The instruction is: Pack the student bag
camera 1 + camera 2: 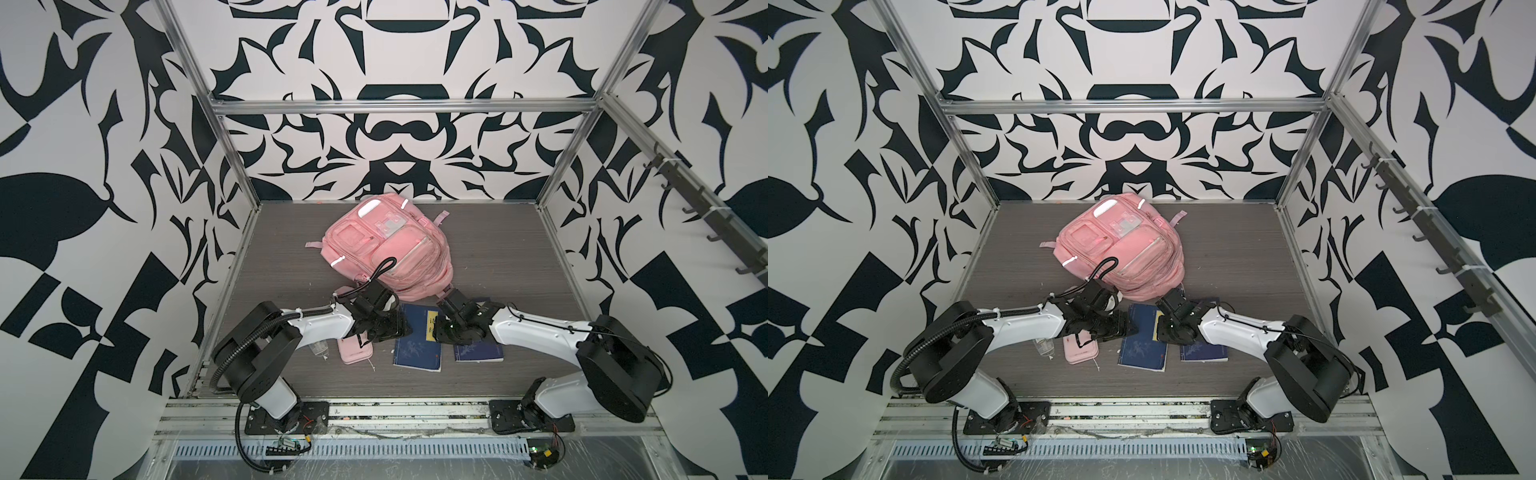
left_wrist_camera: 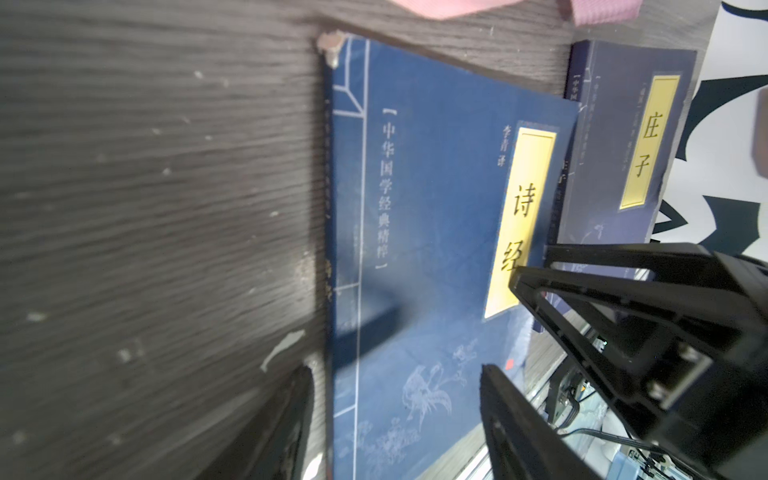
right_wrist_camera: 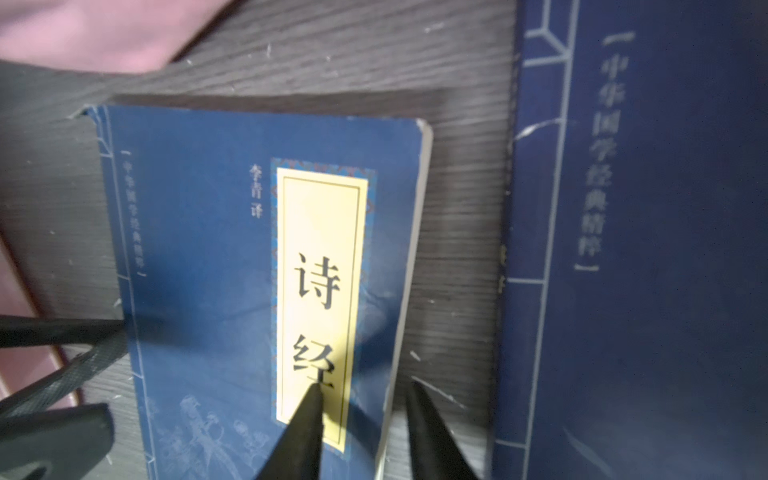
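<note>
Left arm (image 1: 320, 328): we recorded it stretched inward and low, wrist bent down.
Left gripper (image 2: 395, 415): jaws stood wide apart.
Right arm (image 1: 528, 332): mirrored reach, wrist bent down.
Right gripper (image 3: 365, 419): jaws stood narrowly apart.
We noted the grippers near each other, not touching.

Top views bright, even; wrist views dim, blurred
</note>
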Robot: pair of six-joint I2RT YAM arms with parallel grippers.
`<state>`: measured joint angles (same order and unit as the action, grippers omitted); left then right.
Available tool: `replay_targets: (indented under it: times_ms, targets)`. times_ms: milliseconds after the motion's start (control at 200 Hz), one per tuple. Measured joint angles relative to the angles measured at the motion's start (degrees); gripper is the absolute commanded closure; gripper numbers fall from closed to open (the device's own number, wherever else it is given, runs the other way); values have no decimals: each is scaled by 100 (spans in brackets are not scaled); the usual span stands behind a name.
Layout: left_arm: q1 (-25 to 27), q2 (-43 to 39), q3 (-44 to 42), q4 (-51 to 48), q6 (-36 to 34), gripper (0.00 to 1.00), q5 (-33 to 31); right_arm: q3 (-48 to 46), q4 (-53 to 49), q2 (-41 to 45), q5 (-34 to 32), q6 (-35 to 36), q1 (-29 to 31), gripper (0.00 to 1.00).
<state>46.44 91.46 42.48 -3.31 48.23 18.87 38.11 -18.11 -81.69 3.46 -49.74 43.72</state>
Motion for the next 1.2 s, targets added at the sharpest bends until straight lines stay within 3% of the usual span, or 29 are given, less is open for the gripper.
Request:
replay_targets:
  times_ms: [360, 570, 890, 1200]
  targets:
    - [42, 87, 42, 96, -2, 33, 59, -26, -70, 74, -33, -17, -2, 87]
    - [63, 114, 68, 92, -9, 34, 57, -24, -94, 74, -76, -15, 7, 88]
    - [72, 46, -155, 433, -57, 45, 105, 31, -177, 20, -216, -15, 68, 88]
    - [72, -79, -455, 647, -122, 64, 238, 63, -203, -17, -337, -13, 107, 87]
